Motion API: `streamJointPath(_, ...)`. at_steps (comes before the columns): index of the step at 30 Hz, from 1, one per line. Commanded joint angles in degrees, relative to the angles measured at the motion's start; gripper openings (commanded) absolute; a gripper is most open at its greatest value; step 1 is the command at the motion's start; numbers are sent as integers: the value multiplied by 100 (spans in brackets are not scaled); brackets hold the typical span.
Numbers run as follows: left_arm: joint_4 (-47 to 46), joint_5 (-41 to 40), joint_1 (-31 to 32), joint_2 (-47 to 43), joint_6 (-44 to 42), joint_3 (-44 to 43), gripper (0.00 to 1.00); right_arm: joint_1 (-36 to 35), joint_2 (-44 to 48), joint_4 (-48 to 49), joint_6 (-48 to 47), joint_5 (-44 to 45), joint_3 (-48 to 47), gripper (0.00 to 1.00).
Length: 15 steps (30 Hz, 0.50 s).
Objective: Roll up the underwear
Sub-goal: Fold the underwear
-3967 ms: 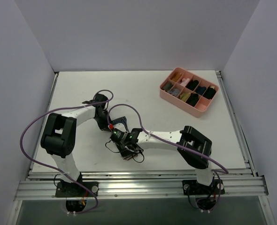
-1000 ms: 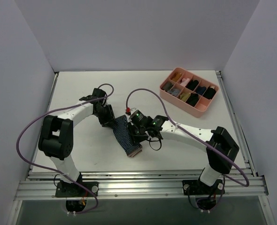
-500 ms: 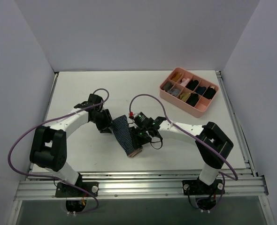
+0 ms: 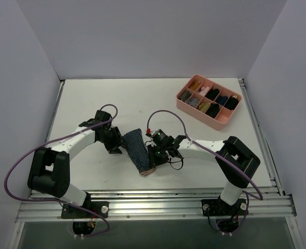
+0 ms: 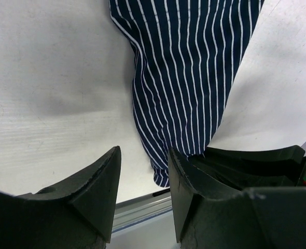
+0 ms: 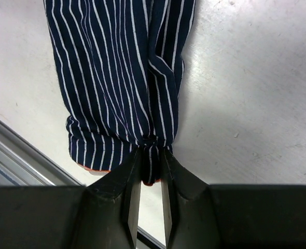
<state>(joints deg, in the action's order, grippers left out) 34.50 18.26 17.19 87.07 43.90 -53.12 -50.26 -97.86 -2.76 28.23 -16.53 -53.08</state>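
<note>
Because the underwear [image 4: 138, 149] is thin, limp striped cloth, I judge it light and floppy. It should sag, crease and unfold when let go, and slide readily on the smooth table [image 4: 91, 98]. No risk of breakage.

- Position: top view, just below and left of frame centre. It lies flat as a long narrow folded strip, running from upper left down to lower right, with one arm on each side.
- Right gripper [image 6: 148, 174]: pressed together on a small pucker of cloth at the strip's near end, at the bottom centre of its wrist view. The stripes bunch where they enter the pinch.
- Left gripper [image 5: 142, 192]: spread and holding nothing. Bare table shows in the gap.
- Best hold, in my judgement: the short end, taken through all layers. Rolling should go along the length, with the other arm pinning the strip so it does not drag.

Hard to make out:
- How many layers the right pinch has caught.
- Only a sliver of the pinkish-red edge peeks out at the bottom of the right wrist view; the rest is tucked under.
- In the left wrist view the strip's lower end passes behind the right-hand finger [image 5: 194, 197], so I cannot tell whether they touch.
- The strip's far end is cut off at the top of both wrist views.
- From above, the wrist bodies and cables cover both sets of fingertips.
- The pink tray [image 4: 199, 115] at upper right holds things too small to identify.
</note>
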Motion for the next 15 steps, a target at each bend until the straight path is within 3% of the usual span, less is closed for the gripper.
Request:
streamJointPath(1, -251, -7, -66, 99, -83, -110, 50, -10, 101, -57, 43, -131, 306, 12)
streamJointPath(11, -383, -147, -234, 1417, -496, -1077, 49, -19, 636, 65, 262, -183, 939, 19)
streamJointPath(15, -409, -235, -277, 1865, -567, -1253, 43, -19, 804, 118, 429, -113, 1124, 20)
